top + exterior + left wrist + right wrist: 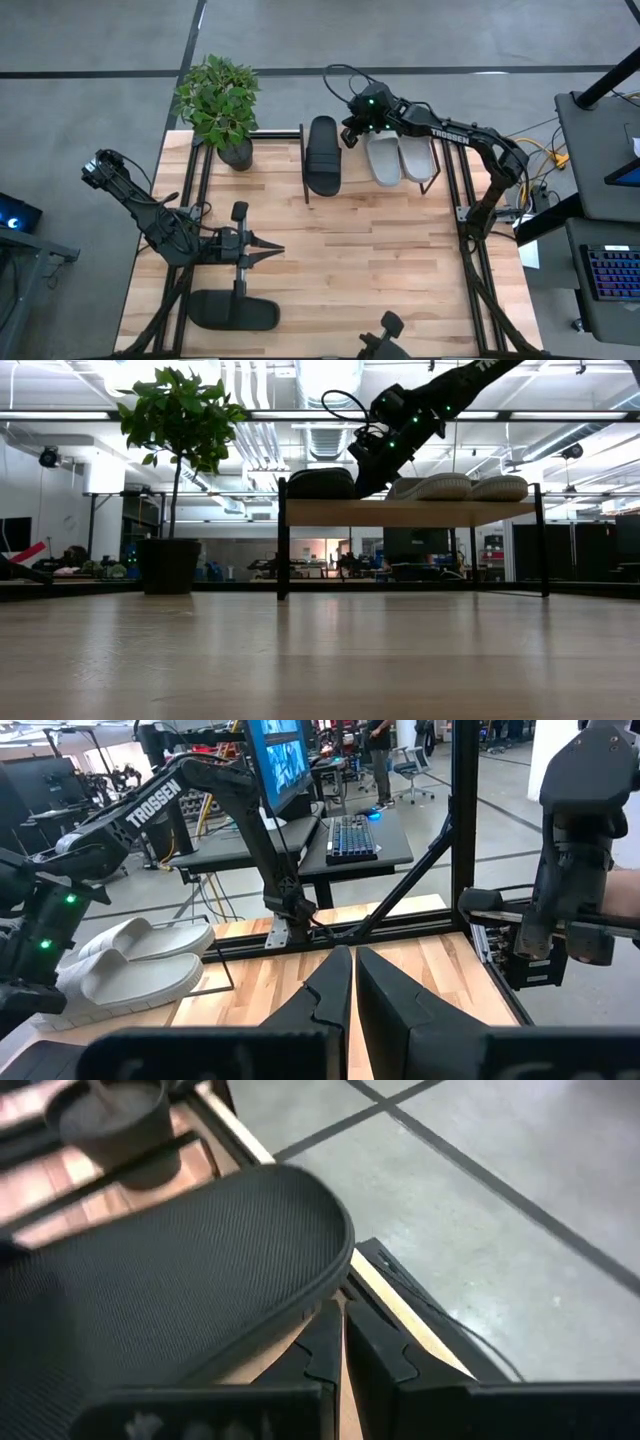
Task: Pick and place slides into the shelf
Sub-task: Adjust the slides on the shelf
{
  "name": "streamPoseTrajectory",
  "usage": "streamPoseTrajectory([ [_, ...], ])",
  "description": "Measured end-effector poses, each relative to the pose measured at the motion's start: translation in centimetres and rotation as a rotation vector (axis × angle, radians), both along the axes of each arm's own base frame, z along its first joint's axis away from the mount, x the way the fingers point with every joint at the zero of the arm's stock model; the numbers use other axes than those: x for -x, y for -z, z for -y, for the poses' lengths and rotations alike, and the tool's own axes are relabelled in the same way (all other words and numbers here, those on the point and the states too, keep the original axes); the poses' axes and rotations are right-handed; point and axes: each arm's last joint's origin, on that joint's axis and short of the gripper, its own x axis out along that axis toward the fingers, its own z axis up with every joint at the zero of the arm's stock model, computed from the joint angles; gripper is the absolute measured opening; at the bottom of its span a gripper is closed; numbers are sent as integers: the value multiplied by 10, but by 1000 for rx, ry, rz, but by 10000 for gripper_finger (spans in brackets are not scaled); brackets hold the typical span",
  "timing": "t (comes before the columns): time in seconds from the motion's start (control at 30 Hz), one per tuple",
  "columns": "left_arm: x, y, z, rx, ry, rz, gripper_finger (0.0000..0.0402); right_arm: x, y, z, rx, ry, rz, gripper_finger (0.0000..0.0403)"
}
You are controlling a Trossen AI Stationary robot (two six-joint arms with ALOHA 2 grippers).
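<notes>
The shelf [410, 512] stands at the table's far side. On its top lie one black slide [322, 155] and, to its right, two grey-white slides side by side [400, 158]. The other black slide [232, 312] lies flat on the table near the front left. My right gripper [352, 130] is shut and slants down at the shelf's far edge, between the black slide and the white pair. In the right wrist view its tips [343, 1330] sit just under the black slide's rounded end [320, 1280]. My left gripper [270, 250] is shut and empty, high over the table's left half. My right gripper's shut fingertips [325, 1325] stand close against the rim of the black slide's far, rounded end [335, 1285], over the shelf's plank edge [385, 1295]. I cannot tell whether they touch it. The slide lies flat on the shelf.
A potted plant [220, 105] stands on the table's far left, just left of the shelf. Black frame rails run along the table's left and right edges [470, 260]. The table's middle [360, 250] is bare wood.
</notes>
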Motion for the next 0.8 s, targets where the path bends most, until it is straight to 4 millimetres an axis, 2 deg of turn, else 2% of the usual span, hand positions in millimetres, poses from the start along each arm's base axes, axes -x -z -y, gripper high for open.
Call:
streamPoseTrajectory([
  [0.4,0,-2,0,23,1,19,4,-5,-12,3,-62,164,155,8],
  [0.6,0,-5,0,43,-2,46,4,-6,-10,-3,-72,134,95,8],
  [0.8,0,-5,0,41,-2,44,4,-3,-4,-2,-42,196,13,8],
])
